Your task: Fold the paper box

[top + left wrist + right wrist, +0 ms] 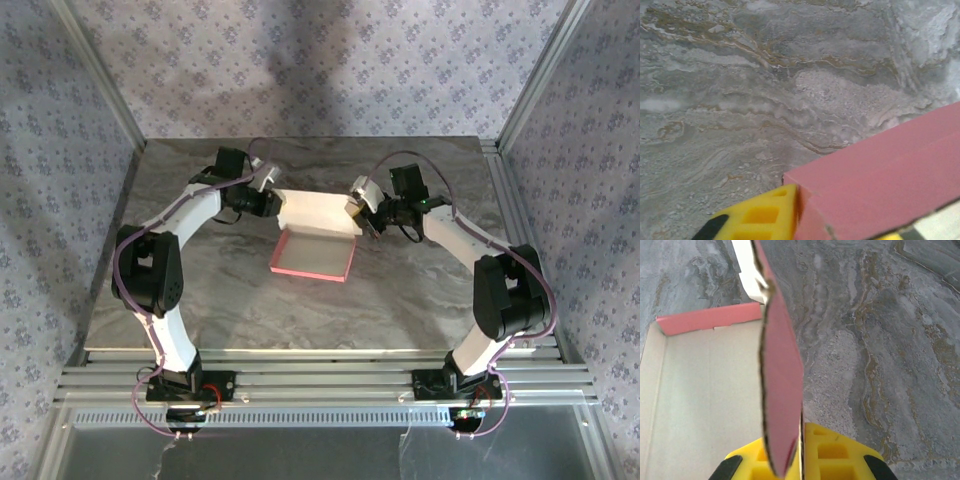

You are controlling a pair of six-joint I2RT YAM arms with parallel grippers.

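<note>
Right tool (790, 459) clenched on paper box (315, 250) flap at 2 o'clock, left tool (280, 205) at 10 o'clock wall, grip unclear; box mid-tabletop (200, 290), tray formed, so next is probably swinging the rear panel toward 6 o'clock.

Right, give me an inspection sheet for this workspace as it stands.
Surface: grey marbled table.
Job's things: paper box, pink outside, pale inside, partly folded into an open tray with its rear flap raised.
Clutter: nothing seen.
Grippers: left gripper closing on the box's left corner; right gripper shut on its right flap.
Cables: purple cables loop along both arms.
Surroundings: patterned fabric walls, metal frame.
</note>
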